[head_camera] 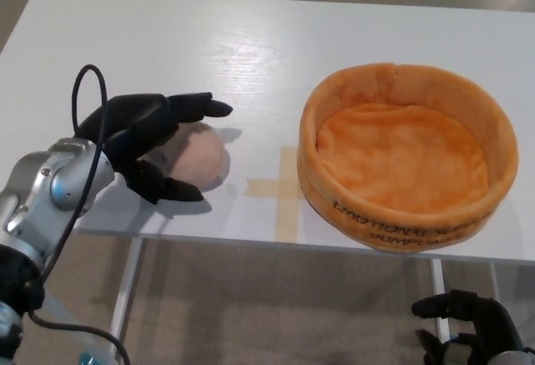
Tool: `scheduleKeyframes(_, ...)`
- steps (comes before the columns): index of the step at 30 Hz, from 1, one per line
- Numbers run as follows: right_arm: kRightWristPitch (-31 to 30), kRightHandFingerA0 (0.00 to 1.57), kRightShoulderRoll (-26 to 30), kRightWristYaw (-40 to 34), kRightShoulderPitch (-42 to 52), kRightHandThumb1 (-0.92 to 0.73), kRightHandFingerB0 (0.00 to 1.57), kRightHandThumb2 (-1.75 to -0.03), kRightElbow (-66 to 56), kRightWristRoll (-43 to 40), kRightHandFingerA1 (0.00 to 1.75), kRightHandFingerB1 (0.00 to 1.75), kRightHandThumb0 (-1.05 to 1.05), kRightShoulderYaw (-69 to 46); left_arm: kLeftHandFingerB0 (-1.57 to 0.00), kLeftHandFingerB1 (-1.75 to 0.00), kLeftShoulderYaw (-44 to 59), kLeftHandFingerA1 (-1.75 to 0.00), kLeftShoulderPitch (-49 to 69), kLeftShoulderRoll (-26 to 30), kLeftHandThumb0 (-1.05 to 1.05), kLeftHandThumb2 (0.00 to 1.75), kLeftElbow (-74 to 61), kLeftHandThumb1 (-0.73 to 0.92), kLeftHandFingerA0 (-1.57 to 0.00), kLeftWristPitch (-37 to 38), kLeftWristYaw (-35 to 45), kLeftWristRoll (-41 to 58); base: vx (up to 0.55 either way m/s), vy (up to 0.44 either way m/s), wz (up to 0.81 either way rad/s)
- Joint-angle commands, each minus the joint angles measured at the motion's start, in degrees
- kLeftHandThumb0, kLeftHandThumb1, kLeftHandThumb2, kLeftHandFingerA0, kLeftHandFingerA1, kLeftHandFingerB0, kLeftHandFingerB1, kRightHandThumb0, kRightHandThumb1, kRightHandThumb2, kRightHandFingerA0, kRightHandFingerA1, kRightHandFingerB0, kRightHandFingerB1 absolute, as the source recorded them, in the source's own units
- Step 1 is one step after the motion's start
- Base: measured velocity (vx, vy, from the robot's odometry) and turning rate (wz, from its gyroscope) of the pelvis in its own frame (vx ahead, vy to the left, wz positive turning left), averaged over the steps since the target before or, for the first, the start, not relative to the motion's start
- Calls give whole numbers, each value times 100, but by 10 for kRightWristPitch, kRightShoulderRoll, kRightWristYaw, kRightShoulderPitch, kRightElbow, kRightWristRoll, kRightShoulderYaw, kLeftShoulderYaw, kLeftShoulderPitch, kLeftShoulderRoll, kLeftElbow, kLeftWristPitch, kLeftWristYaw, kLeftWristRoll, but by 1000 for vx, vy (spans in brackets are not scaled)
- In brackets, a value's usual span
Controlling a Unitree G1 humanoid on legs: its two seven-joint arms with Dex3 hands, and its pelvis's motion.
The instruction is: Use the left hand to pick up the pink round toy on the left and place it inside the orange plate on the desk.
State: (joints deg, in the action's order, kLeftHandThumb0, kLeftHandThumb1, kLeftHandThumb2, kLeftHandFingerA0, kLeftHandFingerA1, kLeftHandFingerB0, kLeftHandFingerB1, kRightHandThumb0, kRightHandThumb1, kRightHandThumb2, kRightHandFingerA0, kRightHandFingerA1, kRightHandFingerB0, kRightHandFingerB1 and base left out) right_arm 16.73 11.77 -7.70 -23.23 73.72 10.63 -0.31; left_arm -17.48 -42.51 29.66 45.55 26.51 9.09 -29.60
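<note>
With its fingers open around the toy (199,161) at left, the left hand (146,139) looked ready to close on it.

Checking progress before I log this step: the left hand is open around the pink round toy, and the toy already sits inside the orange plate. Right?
Not quite. The left hand is around the pink round toy, but the toy sits on the white desk, left of the orange plate, which is empty. The head view shows it.
</note>
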Motion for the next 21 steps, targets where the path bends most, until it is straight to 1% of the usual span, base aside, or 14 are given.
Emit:
scheduleKeyframes(1,-2,91,-1,4,-1,-42,75,-84,3,-3,100,86,-30,-1,-63,-39,-1,-51,-15,-6,-27,61,25,68,-83,13,64,32,0,0,0)
scheduleKeyframes(3,0,91,-1,6,-2,-42,75,-84,3,-3,100,86,-30,-2,-63,-39,-1,-51,-20,-7,-27,61,34,68,-83,16,76,38,0,0,0)
scheduleKeyframes(4,-1,93,-1,5,-3,-41,76,-85,3,-2,101,87,-32,-1,-83,-50,-4,-58,-25,-5,-27,62,36,75,-97,4,106,42,0,0,0)
scheduleKeyframes(6,-2,93,-1,4,-5,-41,76,-85,2,0,101,87,-32,1,-83,-50,-8,-58,-32,-3,-27,62,39,75,-97,-10,143,48,0,0,0)
scheduleKeyframes(7,-2,93,-1,4,-5,-41,76,-85,2,0,101,87,-32,1,-83,-50,-8,-58,-32,-3,-27,62,39,75,-97,-10,143,48,0,0,0)
scheduleKeyframes(8,-4,92,0,2,-6,-42,73,-84,2,3,99,85,-33,3,-91,-72,-14,-90,-39,-2,-28,62,48,77,-102,-17,168,45,0,0,0)
scheduleKeyframes(9,-3,92,1,2,-6,-42,74,-84,2,4,99,86,-32,4,-73,-106,-16,-115,-40,-3,-30,63,49,80,-89,-20,170,44,0,0,0)
scheduleKeyframes(10,-2,92,1,2,-6,-42,74,-84,2,5,99,86,-32,5,-73,-106,-16,-115,-40,-4,-30,63,49,80,-89,-22,170,44,0,0,0)
scheduleKeyframes(11,-2,92,3,2,-7,-42,74,-85,2,6,99,85,-33,6,-67,-117,-15,-130,-39,-6,-33,65,49,80,-87,-20,165,45,0,0,0)
scheduleKeyframes(13,-2,92,3,2,-8,-42,74,-85,3,6,99,85,-33,7,-67,-117,-15,-130,-40,-6,-33,65,49,80,-87,-19,164,45,0,0,0)
scheduleKeyframes(14,-1,91,3,3,-8,-42,73,-85,3,6,99,85,-33,7,-61,-129,-10,-152,-39,-8,-32,64,50,80,-81,-15,159,52,0,0,0)
scheduleKeyframes(15,-5,90,2,2,-9,-42,72,-85,3,5,98,84,-32,7,-54,-146,-1,-168,-38,-9,-33,61,56,80,-63,0,145,61,0,0,0)
scheduleKeyframes(19,-7,91,2,2,-9,-42,72,-84,4,3,98,84,-32,7,-50,-148,6,-166,-37,-7,-35,61,54,82,-58,5,140,64,0,0,0)
scheduleKeyframes(21,-8,91,1,2,-9,-42,72,-85,4,2,98,84,-31,6,-52,-146,10,-166,-38,-6,-35,62,50,82,-61,4,138,65,0,0,0)
